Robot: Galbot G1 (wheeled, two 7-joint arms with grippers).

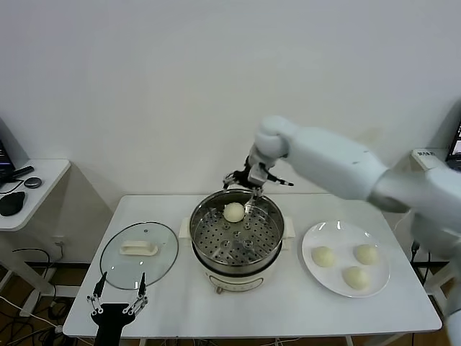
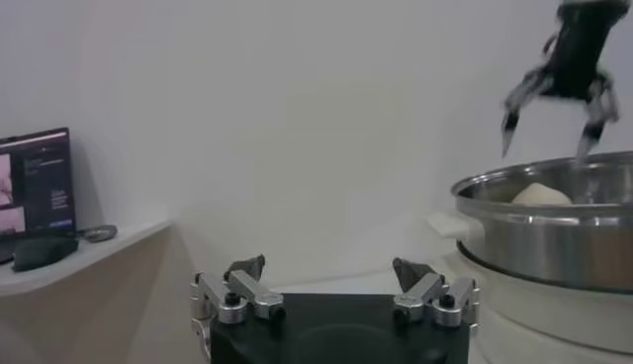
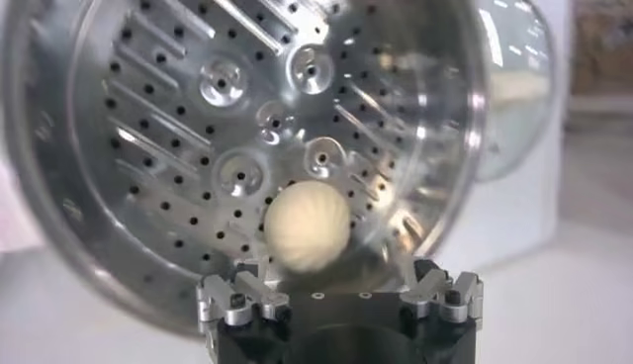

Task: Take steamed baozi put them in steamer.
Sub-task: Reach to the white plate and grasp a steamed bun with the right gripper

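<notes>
My right gripper (image 1: 246,185) hangs spread and empty above the far rim of the steamer (image 1: 205,249). Right under it, 1 baozi (image 1: 234,212) rests on the perforated tray. 3 more baozi (image 1: 323,256) lie on the white plate (image 1: 314,277) beside the steamer. My left gripper (image 1: 117,292) waits spread near the glass lid (image 1: 115,267).

The right claw (image 1: 248,182) hangs open over the steamer's (image 1: 203,216) far rim, one baozi (image 1: 234,212) lies inside, three baozi (image 1: 323,256) lie on the plate (image 1: 314,236).
</notes>
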